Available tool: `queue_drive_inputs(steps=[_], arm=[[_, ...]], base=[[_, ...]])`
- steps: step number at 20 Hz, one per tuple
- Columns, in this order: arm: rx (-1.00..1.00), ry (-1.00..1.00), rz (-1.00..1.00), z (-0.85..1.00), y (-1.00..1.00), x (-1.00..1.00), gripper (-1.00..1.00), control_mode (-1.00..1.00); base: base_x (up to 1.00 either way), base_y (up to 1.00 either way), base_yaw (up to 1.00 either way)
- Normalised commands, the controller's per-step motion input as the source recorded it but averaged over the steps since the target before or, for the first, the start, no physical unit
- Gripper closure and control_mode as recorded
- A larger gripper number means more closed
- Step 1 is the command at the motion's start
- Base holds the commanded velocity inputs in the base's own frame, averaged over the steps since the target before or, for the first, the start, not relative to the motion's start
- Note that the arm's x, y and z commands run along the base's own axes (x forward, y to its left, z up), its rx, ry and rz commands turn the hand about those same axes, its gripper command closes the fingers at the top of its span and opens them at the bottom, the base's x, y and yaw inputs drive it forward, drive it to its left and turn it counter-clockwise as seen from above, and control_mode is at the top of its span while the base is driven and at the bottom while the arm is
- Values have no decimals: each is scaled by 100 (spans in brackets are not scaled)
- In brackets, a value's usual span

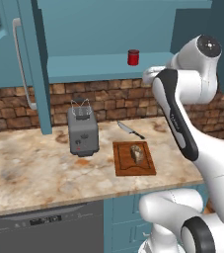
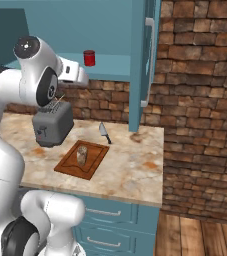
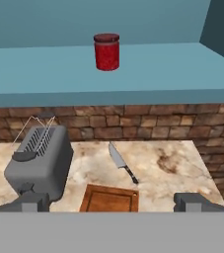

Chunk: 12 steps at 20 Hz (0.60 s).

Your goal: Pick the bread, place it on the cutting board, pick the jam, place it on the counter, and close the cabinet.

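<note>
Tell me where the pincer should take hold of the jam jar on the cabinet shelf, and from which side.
Grip the jam across its round body, below the lid, coming in level from the open cabinet front. It stands upright and alone on the shelf, and the open pincer already faces it.

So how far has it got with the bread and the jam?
The bread already sits on the cutting board, so that part looks done. The open gripper holds nothing and faces the jam, which stands on the shelf of the cabinet. Left: grip the jar, set it on the counter, then shut the cabinet doors.
</note>
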Motion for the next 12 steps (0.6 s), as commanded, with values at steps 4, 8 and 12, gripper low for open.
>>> queue_drive_inputs(steps=[4,8,12], arm=[[0,0,0,11,0,7,-100,-100],[0,0,0,3,0,5,-100,-100],[0,0,0,0,0,7,-100,-100]], base=[[0,0,0],[0,0,0],[0,0,0]])
